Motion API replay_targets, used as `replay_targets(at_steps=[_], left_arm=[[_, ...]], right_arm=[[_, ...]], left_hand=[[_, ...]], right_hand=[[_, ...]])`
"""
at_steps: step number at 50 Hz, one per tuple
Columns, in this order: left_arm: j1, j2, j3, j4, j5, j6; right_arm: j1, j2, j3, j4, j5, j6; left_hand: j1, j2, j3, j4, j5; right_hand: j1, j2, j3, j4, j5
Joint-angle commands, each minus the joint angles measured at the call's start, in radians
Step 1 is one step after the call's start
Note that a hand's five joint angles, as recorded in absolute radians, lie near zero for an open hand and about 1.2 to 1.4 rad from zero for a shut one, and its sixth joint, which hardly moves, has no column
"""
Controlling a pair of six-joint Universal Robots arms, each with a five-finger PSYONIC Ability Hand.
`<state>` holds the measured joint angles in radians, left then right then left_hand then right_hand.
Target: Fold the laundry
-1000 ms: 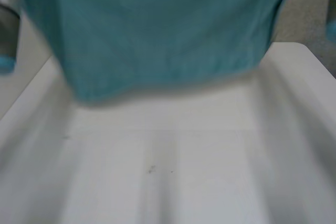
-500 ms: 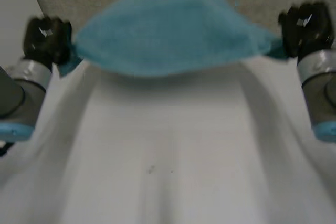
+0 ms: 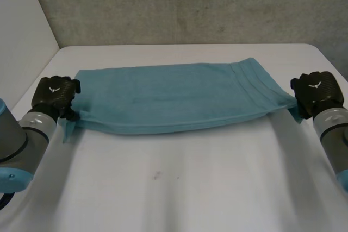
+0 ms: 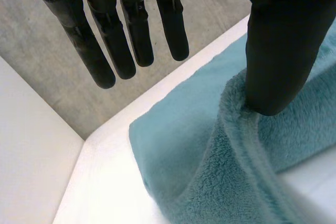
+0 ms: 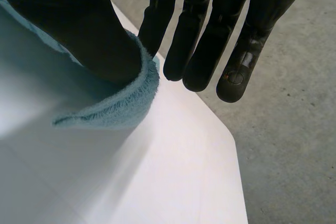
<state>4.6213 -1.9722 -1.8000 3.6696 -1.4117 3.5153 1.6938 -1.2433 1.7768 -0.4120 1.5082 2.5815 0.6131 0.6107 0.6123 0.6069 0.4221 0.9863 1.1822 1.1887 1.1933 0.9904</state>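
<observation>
From the head view, you are laying the teal towel (image 3: 174,99) as a long strip across the white table (image 3: 179,188), running from 9 o'clock to 3 o'clock on the half toward 12 o'clock. Its edge toward 6 o'clock looks rounded and thick, and the banded hem at the 3 o'clock end seems to show two layers, but that near edge is still held up off the table, so I judge the towel to be still on its way down. Your left hand (image 3: 53,95) sits at the towel's 9 o'clock end, with a small corner hanging from it toward 6 o'clock. Your right hand (image 3: 316,92) sits at the 3 o'clock end, where another corner droops beside it. In the left wrist view, the left hand's fingers (image 4: 131,30) are straight and well apart from the cloth. Only the thumb (image 4: 278,51) touches, its tip resting in a rolled edge of the towel (image 4: 210,171), so that hand is released rather than grasping. In the right wrist view, the right hand's fingers (image 5: 205,35) are likewise straight. The towel's end (image 5: 121,108) is draped round the thumb, just beside the nearest finger, which reads as relaxed, not clenched. What is left, by my reckoning, is for you to set the near edge down, clear both thumbs, tuck the hanging corners flat, and fold the towel.
</observation>
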Motion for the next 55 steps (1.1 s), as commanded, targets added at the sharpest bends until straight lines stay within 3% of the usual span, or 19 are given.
replay_targets(at_steps=[1, 17, 38, 55], left_arm=[[0.030, -0.007, -0.010, -0.060, 0.028, -0.001], [0.087, 0.009, -0.039, -0.203, 0.063, 0.001], [0.021, -0.046, -0.041, -0.186, 0.062, -0.018], [-0.079, -0.010, -0.065, -0.197, 0.053, -0.038]], right_arm=[[-0.059, 0.002, -0.019, 0.001, -0.033, 0.089], [-0.082, 0.045, -0.051, 0.036, -0.037, 0.152], [-0.075, 0.084, -0.050, 0.036, -0.037, 0.147], [-0.074, 0.087, -0.050, 0.036, -0.040, 0.144]], left_hand=[[-0.036, -0.033, -0.035, -0.029, -0.019], [-0.053, -0.051, -0.052, -0.047, -0.037], [-0.012, -0.010, -0.011, -0.006, 0.004], [-0.018, -0.016, -0.017, -0.012, -0.001]], right_hand=[[0.410, 0.214, 0.208, 0.203, 0.231], [0.410, 0.214, 0.208, 0.203, 0.231], [0.410, 0.214, 0.208, 0.203, 0.231], [0.410, 0.214, 0.208, 0.203, 0.231]])
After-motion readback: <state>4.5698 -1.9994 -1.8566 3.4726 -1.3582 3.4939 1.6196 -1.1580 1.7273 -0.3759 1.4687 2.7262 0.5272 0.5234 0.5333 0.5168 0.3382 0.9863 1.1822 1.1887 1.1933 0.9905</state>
